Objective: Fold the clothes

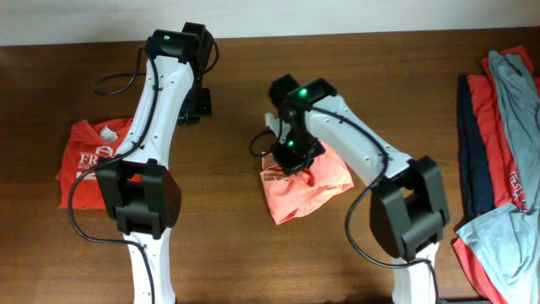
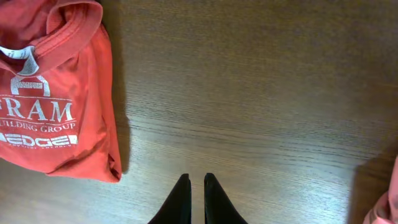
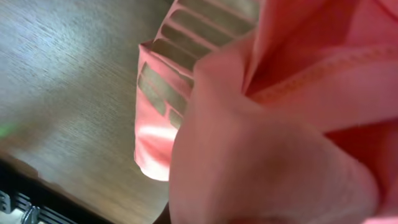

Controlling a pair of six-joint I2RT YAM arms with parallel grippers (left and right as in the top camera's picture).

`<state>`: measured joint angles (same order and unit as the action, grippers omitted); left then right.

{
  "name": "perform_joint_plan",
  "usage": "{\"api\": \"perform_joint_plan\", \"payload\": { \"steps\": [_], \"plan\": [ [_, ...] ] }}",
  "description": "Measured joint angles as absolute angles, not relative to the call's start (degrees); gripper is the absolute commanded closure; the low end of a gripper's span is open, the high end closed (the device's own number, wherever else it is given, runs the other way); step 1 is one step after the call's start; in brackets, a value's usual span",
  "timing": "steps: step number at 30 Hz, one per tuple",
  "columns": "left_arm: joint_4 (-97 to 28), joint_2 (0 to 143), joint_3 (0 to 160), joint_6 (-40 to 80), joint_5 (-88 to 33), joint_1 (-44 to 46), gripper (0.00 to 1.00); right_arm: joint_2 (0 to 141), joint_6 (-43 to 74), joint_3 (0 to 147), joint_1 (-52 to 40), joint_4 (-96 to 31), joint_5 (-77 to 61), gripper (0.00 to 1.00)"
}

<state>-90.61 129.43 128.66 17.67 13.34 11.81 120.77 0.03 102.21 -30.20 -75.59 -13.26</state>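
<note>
Your right end effector (image 1: 291, 159) is holding up part of the pink shirt (image 1: 304, 190), which lies bunched and partly folded in the middle of the tabletop (image 1: 228, 245). Cloth hides its fingers in the wrist view. Pink fabric crowds right up against the lens and the jaws read as pressed together, so treat it as pinching a fold of that shirt. The striped print (image 3: 168, 68) shows on the layer underneath, lying flat on the wood.

The step looks like carrying this pinched fold across to lay it over the rest. Stay only high enough for the held layer to clear the one beneath. Go higher and the slippery fabric will probably drag the whole bundle along. Travel in a straight line toward the far edge, lower until the cloth rests, then let go and rise straight up.

Your left end effector (image 2: 196, 180) hangs over bare wood between the red lettered shirt (image 2: 50, 93) and the pink one, fingers almost touching, holding nothing. Consider bringing it over to pin the lower layer. The pile of shirts (image 1: 506, 152) at the right edge waits.
</note>
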Motion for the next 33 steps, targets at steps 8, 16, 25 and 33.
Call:
{"api": "perform_joint_plan", "payload": {
  "steps": [8, 16, 25, 33],
  "plan": [
    [-89.7, 129.4, 128.7, 17.7, 13.3, 11.8, 0.90, 121.1, 0.0, 102.2, -33.8, -78.4, -13.1, 0.96],
    [-90.1, 129.4, 128.7, 17.7, 13.0, 11.8, 0.90, 121.1, 0.0, 102.0, -36.2, -79.1, -13.1, 0.96],
    [-91.8, 129.4, 128.7, 13.3, -1.3, 11.8, 0.90, 121.1, 0.0, 102.0, -32.4, -79.0, -10.9, 0.96],
    [-93.5, 129.4, 126.3, 10.6, -9.4, 16.2, 0.94, 121.1, -0.1, 102.0, -24.3, -79.0, -10.3, 0.96]
  ]
}}
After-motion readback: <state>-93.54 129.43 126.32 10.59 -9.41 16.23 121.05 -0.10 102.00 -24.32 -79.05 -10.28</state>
